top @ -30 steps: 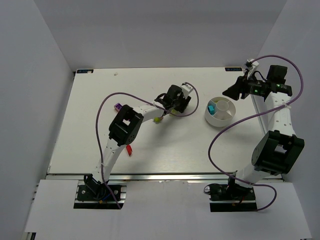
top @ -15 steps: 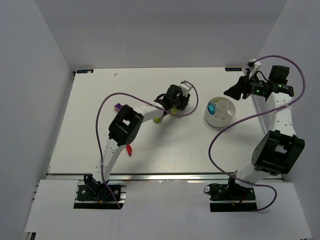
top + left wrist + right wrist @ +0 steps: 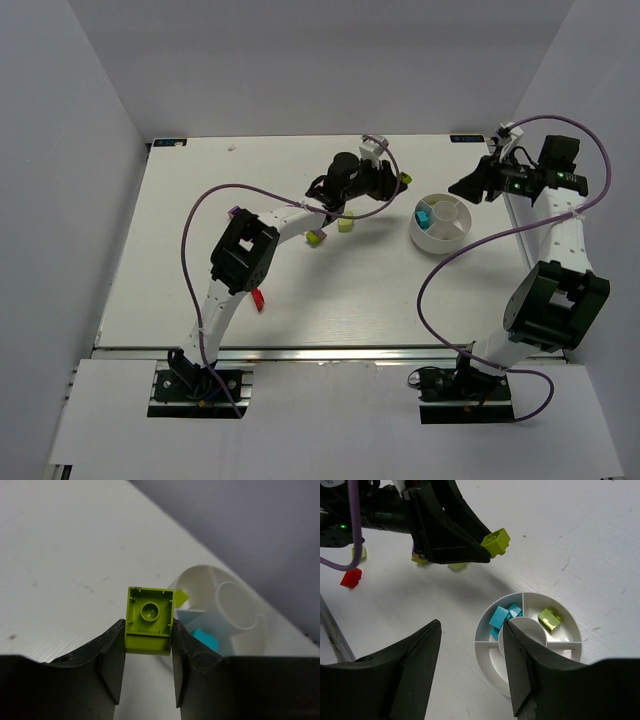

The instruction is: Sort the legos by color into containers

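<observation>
Left gripper point(image 3: 148, 645): pinching a lime brick point(image 3: 149, 617) by its sides.
Bowl point(image 3: 200, 575): just ahead of it, lower down.
Right gripper point(image 3: 470, 655): spread, empty, over the bowl.
Risk: if it lets go too soon, the brick may land with the blue bricks point(image 3: 501, 616).

**A:** What does the left claw point(image 3: 485, 550) have?

**B:** A lime brick point(image 3: 496, 542), pinched at its tip, up and to the left of the white divided bowl point(image 3: 563, 652).

**A:** And inside the bowl?

**B:** Cyan bricks point(image 3: 500, 616) in the upper-left wedge, and a second lime brick point(image 3: 549, 619) in the upper-right wedge.

**A:** Anything loose on the bench point(image 3: 600, 540)?

**B:** A red brick point(image 3: 351, 577) at the far left, and loose lime bricks point(image 3: 457, 566) along the arm's lower edge.

**A:** The right claw point(image 3: 472, 630)?

**B:** Its fingers are spread with nothing between them.
</observation>
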Available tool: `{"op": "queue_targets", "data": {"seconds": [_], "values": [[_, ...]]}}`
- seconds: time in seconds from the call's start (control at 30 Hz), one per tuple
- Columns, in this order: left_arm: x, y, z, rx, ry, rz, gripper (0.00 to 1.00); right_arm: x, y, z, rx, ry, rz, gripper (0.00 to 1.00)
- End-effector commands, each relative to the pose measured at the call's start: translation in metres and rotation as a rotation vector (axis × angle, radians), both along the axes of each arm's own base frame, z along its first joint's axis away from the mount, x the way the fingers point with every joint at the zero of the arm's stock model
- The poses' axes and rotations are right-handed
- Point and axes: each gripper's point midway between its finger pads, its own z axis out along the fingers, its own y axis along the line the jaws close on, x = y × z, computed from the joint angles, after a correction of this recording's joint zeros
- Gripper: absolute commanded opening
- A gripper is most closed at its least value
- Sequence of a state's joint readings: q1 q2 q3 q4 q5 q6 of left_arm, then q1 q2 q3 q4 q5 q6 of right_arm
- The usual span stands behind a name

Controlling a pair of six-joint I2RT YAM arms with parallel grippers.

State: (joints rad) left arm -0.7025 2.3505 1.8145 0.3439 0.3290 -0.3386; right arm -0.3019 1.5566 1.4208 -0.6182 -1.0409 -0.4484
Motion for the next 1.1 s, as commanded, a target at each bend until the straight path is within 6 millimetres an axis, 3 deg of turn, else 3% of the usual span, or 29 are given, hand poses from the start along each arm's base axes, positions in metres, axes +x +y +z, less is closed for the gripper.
{"op": "queue_targets", "data": {"seconds": [0.0,0.03,0.27,0.37,0.43,0.6,0.83,1.07], "values": [[-0.021,-0.018,0.079,-0.236,0.000,-0.134,0.21,-0.006,0.000,0.018,0.009,-0.062,0.010,0.58],[-0.020,-0.020,0.088,-0.266,-0.012,-0.140,0.21,-0.006,0.000,0.019,0.011,-0.064,0.010,0.58],[-0.023,-0.044,0.087,-0.345,0.020,-0.169,0.24,-0.006,-0.007,0.025,0.027,-0.077,-0.006,0.58],[-0.024,-0.062,0.072,-0.343,0.041,-0.164,0.26,-0.007,-0.009,0.026,0.043,-0.074,-0.011,0.58],[-0.021,-0.068,0.072,-0.351,0.034,-0.140,0.26,-0.009,-0.011,0.028,0.048,-0.076,-0.014,0.58],[-0.014,-0.079,0.061,-0.341,0.031,-0.103,0.27,-0.011,-0.014,0.027,0.062,-0.074,-0.020,0.58],[-0.021,-0.091,0.033,-0.289,0.058,-0.086,0.31,-0.013,-0.016,0.026,0.075,-0.069,-0.022,0.58],[-0.024,-0.103,0.025,-0.273,0.068,-0.091,0.36,-0.015,-0.018,0.027,0.081,-0.070,-0.024,0.58]]}}
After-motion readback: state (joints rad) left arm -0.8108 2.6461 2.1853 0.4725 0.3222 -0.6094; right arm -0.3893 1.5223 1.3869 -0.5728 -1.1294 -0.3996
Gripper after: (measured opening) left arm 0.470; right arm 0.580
